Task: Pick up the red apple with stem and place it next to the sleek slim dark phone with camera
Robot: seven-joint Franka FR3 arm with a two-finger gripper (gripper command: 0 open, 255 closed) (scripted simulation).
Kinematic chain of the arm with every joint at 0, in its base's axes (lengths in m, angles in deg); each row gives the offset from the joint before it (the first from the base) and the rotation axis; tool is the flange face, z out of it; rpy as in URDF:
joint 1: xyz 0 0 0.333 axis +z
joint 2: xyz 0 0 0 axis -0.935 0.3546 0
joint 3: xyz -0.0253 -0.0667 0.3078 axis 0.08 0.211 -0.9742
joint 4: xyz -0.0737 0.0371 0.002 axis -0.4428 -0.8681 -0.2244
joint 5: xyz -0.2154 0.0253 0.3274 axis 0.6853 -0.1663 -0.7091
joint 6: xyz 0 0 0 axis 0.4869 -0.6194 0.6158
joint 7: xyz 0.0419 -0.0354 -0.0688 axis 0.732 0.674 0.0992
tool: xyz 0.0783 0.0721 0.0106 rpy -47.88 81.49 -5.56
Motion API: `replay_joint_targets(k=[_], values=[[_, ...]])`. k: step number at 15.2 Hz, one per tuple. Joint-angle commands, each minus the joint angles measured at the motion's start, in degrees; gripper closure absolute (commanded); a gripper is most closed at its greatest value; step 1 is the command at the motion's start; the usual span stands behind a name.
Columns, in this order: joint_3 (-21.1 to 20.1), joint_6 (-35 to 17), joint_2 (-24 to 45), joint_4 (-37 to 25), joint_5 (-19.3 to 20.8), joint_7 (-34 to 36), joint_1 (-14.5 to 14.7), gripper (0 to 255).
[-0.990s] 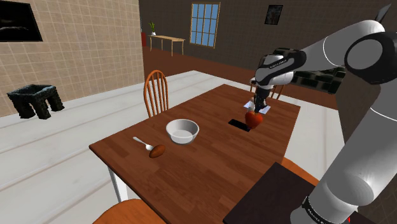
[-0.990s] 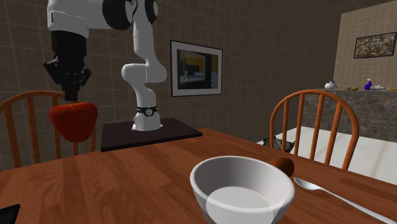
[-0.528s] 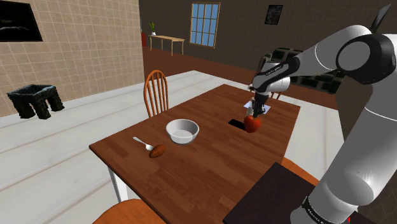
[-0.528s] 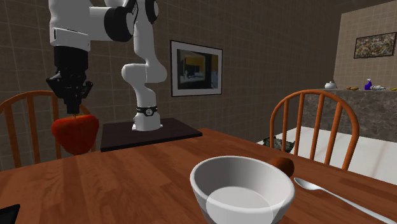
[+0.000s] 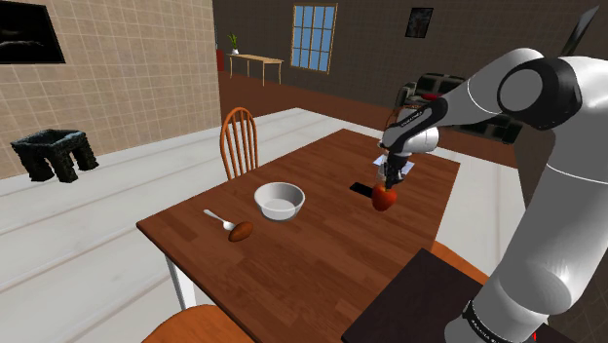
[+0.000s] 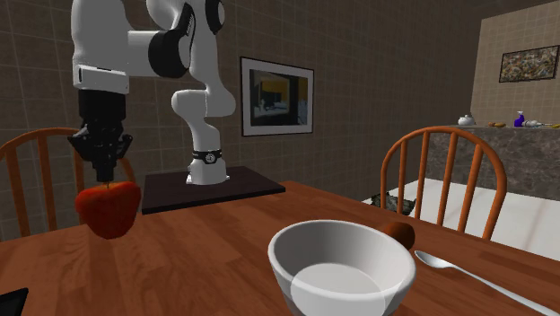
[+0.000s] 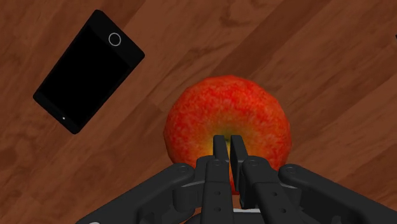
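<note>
Over the table (image 5: 322, 234), my arm (image 5: 546, 146) has dropped in the last second, bringing the red apple (image 6: 108, 209) down toward the wood. It hangs low over the tabletop, and a gap remains. In the shoulder view the dark phone (image 5: 363, 188) lies just beside it, at ten o'clock. My gripper (image 7: 228, 141) pinches the stem (image 6: 109, 185), its fingers nearly together. I judge that the placing is not yet done and lowering the apple to the table comes next.
</note>
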Motion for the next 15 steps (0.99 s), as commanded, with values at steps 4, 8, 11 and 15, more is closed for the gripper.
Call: replay_joint_targets(k=[4,8,11,15], values=[[-0.65,-3.63,2.99,0.91,-2.21,-1.35,-0.40,255],[-1.01,-4.98,4.23,1.15,-3.15,-1.98,-0.67,255],[-1.01,-4.98,4.23,1.15,-3.16,-1.98,-0.67,255],[-1.01,-4.98,4.23,1.15,-3.16,-1.98,-0.67,0]])
